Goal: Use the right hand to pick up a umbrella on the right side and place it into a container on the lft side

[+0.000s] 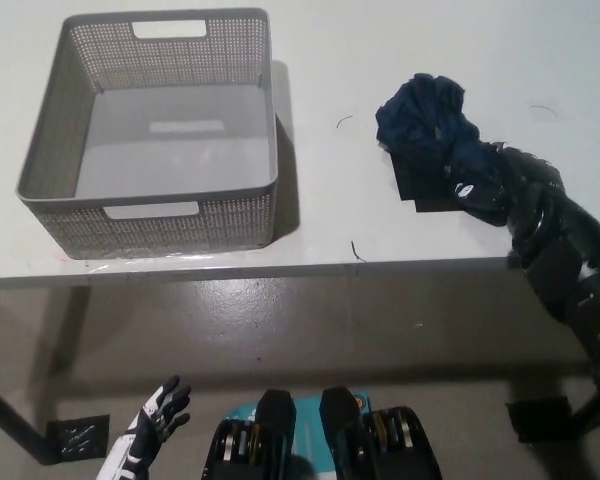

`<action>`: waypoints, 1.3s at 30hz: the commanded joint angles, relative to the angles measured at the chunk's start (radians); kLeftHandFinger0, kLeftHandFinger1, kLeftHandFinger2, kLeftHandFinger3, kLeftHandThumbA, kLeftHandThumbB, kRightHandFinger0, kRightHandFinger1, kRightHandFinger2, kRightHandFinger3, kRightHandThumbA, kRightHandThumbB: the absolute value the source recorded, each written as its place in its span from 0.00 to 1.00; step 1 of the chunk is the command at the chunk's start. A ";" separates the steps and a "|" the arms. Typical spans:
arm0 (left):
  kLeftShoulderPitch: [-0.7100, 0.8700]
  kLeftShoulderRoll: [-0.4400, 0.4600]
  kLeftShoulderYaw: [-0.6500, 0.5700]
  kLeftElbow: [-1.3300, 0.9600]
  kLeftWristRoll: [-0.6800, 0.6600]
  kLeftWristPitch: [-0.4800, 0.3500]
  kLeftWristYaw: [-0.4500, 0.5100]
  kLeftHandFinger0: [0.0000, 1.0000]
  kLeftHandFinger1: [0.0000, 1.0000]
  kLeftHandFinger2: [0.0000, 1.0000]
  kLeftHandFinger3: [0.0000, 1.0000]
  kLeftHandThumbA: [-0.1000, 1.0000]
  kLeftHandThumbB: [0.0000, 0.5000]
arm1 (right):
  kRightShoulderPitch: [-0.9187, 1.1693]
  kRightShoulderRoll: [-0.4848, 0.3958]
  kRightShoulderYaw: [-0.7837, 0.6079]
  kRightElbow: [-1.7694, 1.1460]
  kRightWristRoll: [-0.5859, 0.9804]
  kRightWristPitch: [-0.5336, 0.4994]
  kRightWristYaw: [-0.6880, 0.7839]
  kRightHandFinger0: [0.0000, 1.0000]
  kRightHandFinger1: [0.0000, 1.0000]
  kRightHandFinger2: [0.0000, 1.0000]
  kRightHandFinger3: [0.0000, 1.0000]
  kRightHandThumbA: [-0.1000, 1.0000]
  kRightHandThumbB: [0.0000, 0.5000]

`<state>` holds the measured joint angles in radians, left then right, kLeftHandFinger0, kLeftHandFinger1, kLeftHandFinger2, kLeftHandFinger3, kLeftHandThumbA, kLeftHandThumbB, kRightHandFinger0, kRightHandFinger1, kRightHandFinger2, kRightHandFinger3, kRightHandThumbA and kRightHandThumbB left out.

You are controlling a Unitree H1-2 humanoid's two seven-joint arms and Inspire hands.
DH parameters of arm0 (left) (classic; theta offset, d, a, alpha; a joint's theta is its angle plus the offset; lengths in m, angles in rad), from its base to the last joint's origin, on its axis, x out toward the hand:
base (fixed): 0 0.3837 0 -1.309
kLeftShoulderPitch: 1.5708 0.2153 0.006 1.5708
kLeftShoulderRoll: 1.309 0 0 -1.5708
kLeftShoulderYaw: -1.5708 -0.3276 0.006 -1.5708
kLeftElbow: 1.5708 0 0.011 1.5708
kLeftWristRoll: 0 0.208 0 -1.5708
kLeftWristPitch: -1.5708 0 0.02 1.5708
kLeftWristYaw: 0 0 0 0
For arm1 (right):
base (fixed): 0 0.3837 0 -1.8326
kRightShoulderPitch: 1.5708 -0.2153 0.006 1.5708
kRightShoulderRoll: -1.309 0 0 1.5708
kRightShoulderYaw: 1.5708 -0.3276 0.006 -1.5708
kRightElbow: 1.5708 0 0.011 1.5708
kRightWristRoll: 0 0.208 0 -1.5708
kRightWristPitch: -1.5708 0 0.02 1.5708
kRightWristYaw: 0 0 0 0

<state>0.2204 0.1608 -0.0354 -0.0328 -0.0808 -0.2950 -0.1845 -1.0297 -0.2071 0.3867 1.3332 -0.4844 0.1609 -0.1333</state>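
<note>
- The white counter (320, 215) fills the upper part of the head view, its front edge running across just below the right hand.
- The grey perforated basket (265, 110) stands on the counter well to the left of the right hand; its inside shows only the bare floor, and cut-out handles sit in its near and far walls.
- The black right arm comes in from the lower right, and the right hand (505, 190) is over the counter's right part, clenched around the lower end of the umbrella.
- The navy folded umbrella (430, 125) bunches up just beyond and to the left of that hand, its crumpled fabric reaching toward the far side of the counter; whether it is lifted clear of the surface cannot be told.
- A black patch (420, 190) lies flat on the counter directly under the umbrella, partly hidden by the fabric and the hand.
- The white left hand (155, 425) rests low at the lower left, below counter level and far from the right hand, fingers spread and holding nothing.
</note>
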 commanded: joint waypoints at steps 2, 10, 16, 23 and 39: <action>-0.007 0.025 0.008 -0.034 -0.020 0.004 -0.016 1.00 1.00 1.00 1.00 1.00 0.05 | 0.100 0.053 -0.050 0.037 0.048 -0.126 -0.146 0.15 0.31 0.47 0.46 0.00 0.36; -0.007 0.023 0.008 -0.022 -0.019 0.005 -0.017 1.00 1.00 1.00 1.00 1.00 0.04 | 0.067 0.018 -0.125 0.009 0.068 -0.254 -0.268 0.00 0.37 0.86 0.78 0.00 0.31; -0.003 0.023 0.011 -0.016 -0.020 -0.002 -0.018 1.00 1.00 1.00 1.00 1.00 0.01 | -0.010 0.003 -0.171 -0.061 0.090 -0.306 -0.279 0.00 0.30 0.78 0.65 0.00 0.34; 0.007 0.027 0.015 -0.018 -0.027 -0.006 -0.019 1.00 1.00 1.00 1.00 1.00 0.00 | -0.066 0.005 -0.216 -0.351 0.107 -0.217 -0.207 0.00 0.41 0.78 0.79 0.00 0.33; 0.012 0.024 0.005 -0.024 0.019 0.003 -0.009 1.00 1.00 1.00 1.00 1.00 0.10 | -0.240 0.236 -0.119 -0.555 0.047 -0.124 -0.113 0.00 0.24 0.70 0.73 0.00 0.44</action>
<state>0.2265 0.1688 -0.0329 -0.0312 -0.0805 -0.2855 -0.1939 -1.1068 -0.0398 0.2449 0.8194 -0.4164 0.0385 -0.2574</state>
